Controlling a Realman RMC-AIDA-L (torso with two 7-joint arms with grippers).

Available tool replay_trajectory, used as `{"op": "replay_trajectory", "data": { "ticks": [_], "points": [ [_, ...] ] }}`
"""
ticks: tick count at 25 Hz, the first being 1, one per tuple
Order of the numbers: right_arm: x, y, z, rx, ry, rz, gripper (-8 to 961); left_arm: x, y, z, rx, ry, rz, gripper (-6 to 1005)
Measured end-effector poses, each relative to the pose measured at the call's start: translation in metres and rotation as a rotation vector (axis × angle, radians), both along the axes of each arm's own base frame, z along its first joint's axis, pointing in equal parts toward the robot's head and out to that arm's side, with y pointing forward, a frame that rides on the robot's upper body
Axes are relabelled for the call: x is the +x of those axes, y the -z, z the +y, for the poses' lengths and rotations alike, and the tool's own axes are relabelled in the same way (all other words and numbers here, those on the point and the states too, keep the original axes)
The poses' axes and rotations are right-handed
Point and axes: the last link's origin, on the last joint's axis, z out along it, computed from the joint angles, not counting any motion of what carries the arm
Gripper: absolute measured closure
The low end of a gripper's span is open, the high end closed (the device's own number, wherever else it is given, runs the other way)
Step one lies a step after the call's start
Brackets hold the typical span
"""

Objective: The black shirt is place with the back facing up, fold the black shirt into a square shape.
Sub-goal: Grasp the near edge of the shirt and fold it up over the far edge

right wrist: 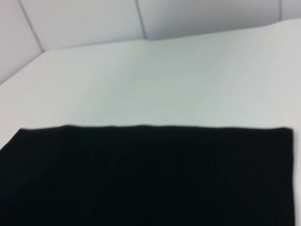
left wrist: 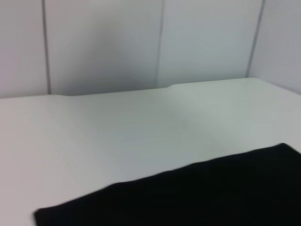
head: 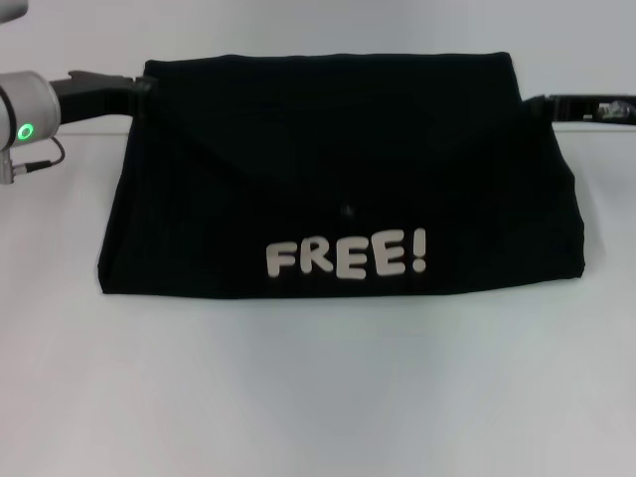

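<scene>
The black shirt (head: 338, 169) spreads across the middle of the white table, with pale "FREE!" lettering (head: 346, 256) near its front edge. Its far edge runs straight just beyond my two grippers, and the sides slope down to the table. My left gripper (head: 142, 85) meets the far left corner and my right gripper (head: 535, 102) meets the right side, in front of the far right corner; the fabric hides both sets of fingers. Each wrist view shows a straight edge of the black shirt (left wrist: 211, 193) (right wrist: 141, 179) close up, with bare table beyond.
The white table (head: 318, 397) stretches in front of the shirt and to both sides. Pale wall panels (left wrist: 141, 42) stand behind the table's far edge. My left arm's grey link with a green light (head: 25, 130) sits at the left border.
</scene>
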Motion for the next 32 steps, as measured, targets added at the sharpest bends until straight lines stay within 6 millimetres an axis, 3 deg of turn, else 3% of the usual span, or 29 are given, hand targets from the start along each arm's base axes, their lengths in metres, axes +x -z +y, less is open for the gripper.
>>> {"op": "replay_trajectory", "data": {
  "ticks": [6, 12, 19, 25, 32],
  "points": [
    [0.0, 0.007, 0.007, 0.064, 0.03, -0.026, 857, -0.007, 0.006, 0.009, 0.074, -0.064, 0.058, 990],
    [-0.001, 0.031, 0.002, 0.062, 0.021, -0.045, 853, -0.02, 0.014, 0.004, 0.101, -0.108, 0.07, 989],
    [0.002, 0.042, -0.004, 0.053, 0.031, -0.033, 849, -0.025, 0.018, 0.002, 0.115, -0.116, 0.097, 989],
    [0.007, 0.04, -0.008, 0.046, 0.035, -0.02, 845, -0.023, 0.031, -0.001, 0.106, -0.085, 0.158, 988],
    [0.013, 0.028, -0.009, 0.068, 0.03, -0.023, 840, -0.023, 0.031, 0.004, 0.166, -0.129, 0.212, 833]
  ]
}}
